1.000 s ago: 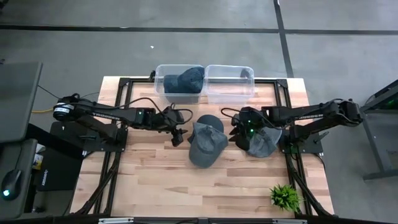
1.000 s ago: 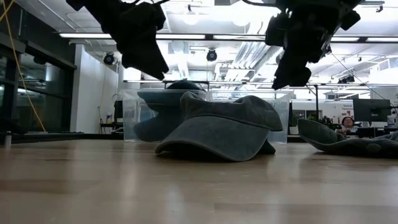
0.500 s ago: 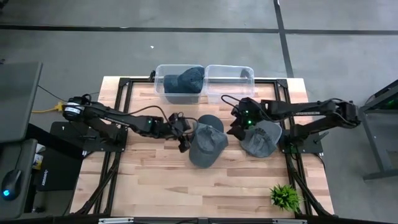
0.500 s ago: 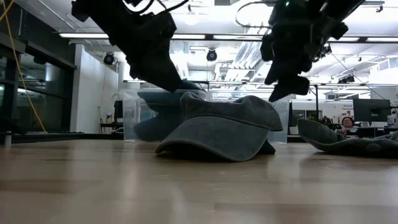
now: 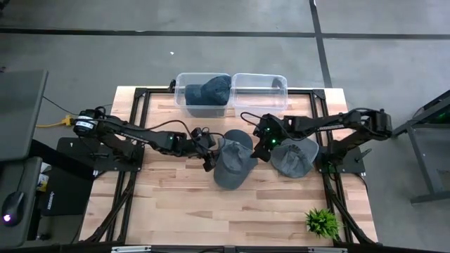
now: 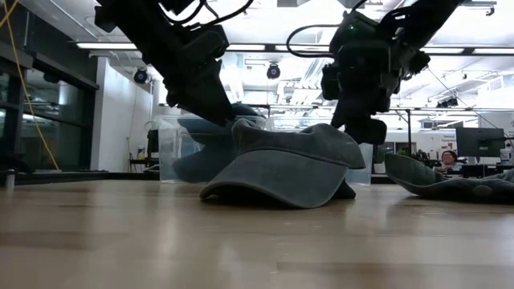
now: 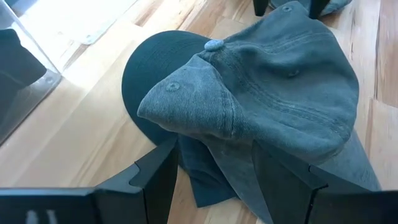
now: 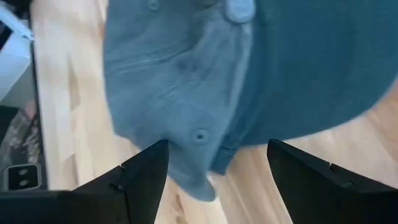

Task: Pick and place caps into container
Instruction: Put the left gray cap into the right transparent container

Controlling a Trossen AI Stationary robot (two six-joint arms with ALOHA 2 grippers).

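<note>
Wooden table (image 5: 176,197), grey cap (image 5: 234,166) brim seemingly toward the front edge, left pincer (image 5: 209,158) and right pincer (image 5: 263,150) both spread apart beside it

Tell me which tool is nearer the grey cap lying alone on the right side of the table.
Right. The right tool hovers at that cap's inner edge; the left tool is farther off, beyond the middle caps.

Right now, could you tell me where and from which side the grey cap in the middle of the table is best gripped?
Probably the soft crown of the grey cap, pinched at its raised fold from the left, where the open left gripper already straddles it. The fabric bunches there, giving a ridge to close on; the flat brim lies low on the table.
</note>
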